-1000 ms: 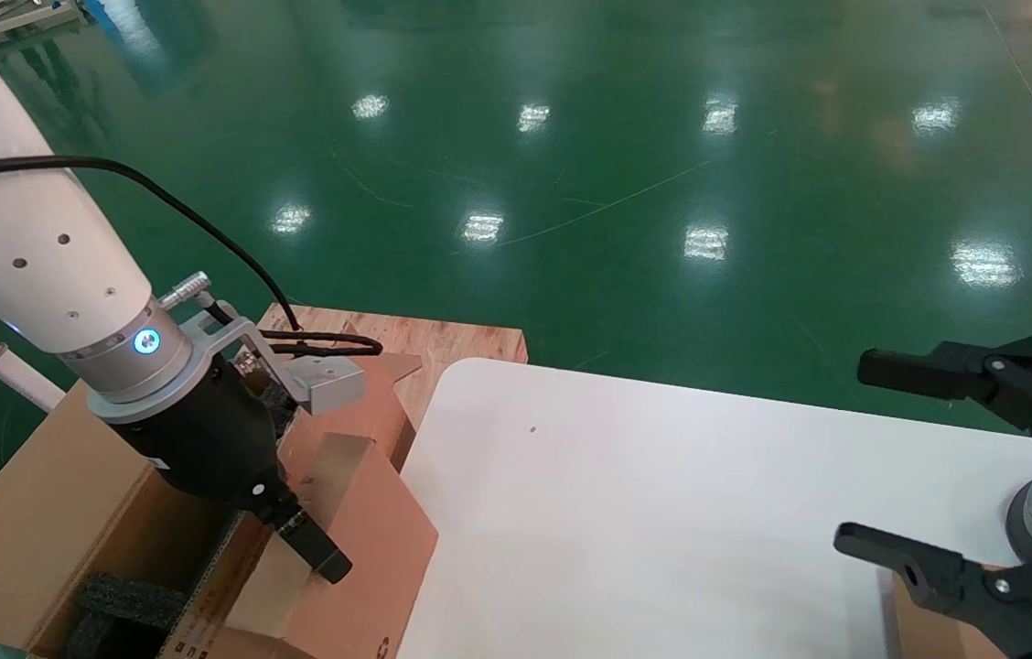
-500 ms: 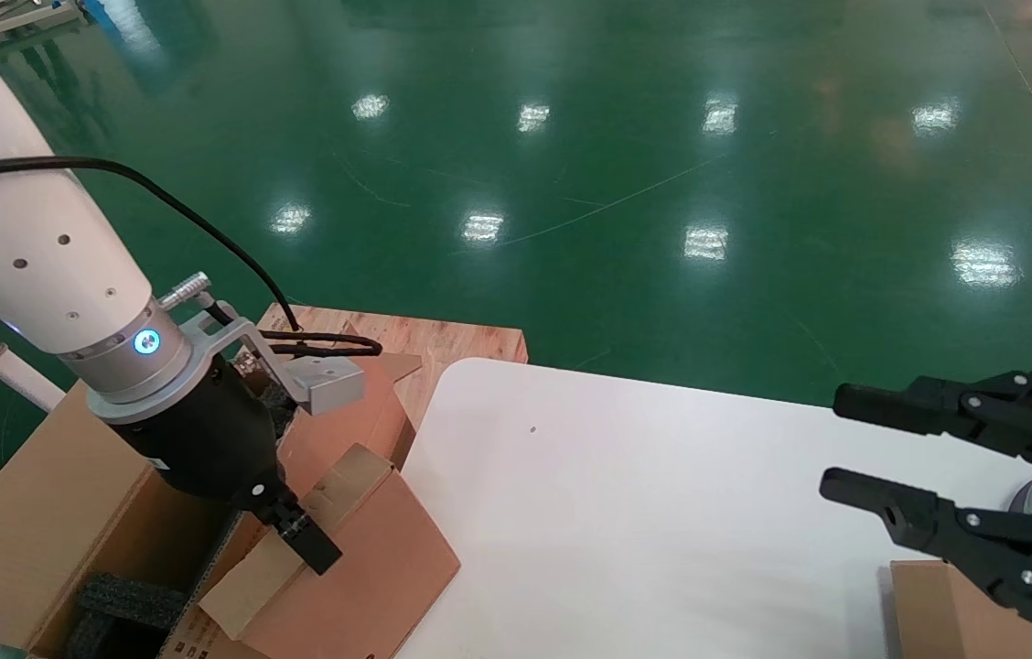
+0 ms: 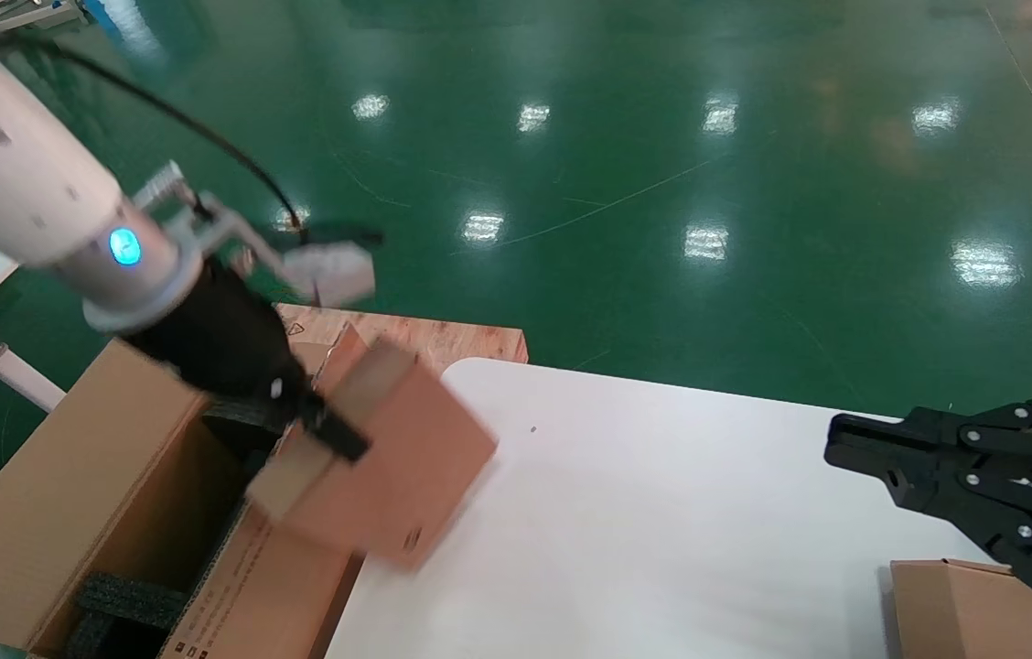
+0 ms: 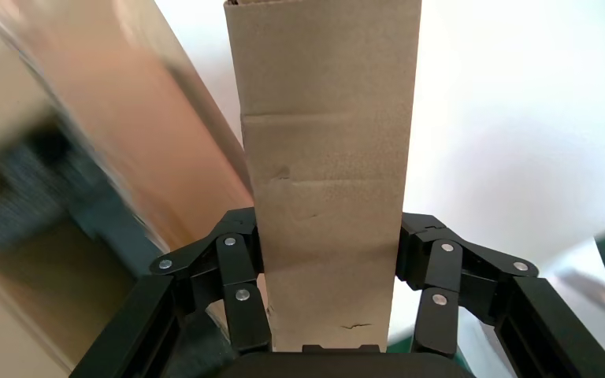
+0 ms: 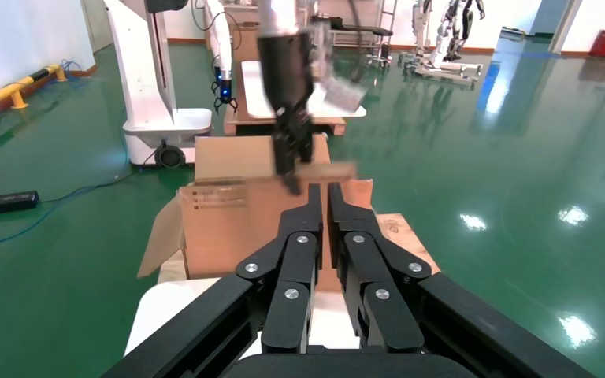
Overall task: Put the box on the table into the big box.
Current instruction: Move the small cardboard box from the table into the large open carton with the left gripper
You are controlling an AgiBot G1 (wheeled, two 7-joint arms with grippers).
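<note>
the long tan corrugated carton with black foam lies open just below and left of the flat reddish-brown cardboard box, clamped in the left gripper over the carton's table-side flap; right gripper closed, idle.

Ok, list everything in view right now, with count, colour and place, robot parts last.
box: 1, reddish-brown, held in the air over the table's left edge, beside the big box
big box: 1, tan, open, left of the table
black foam blocks: several, inside the big box
table: 1, white, centre
paler box: 1, tan, table's right corner
wooden pallet: 1, behind the table
floor: green
left end effector: black, clamped on the box
right end effector: black, shut, over the table's right side
</note>
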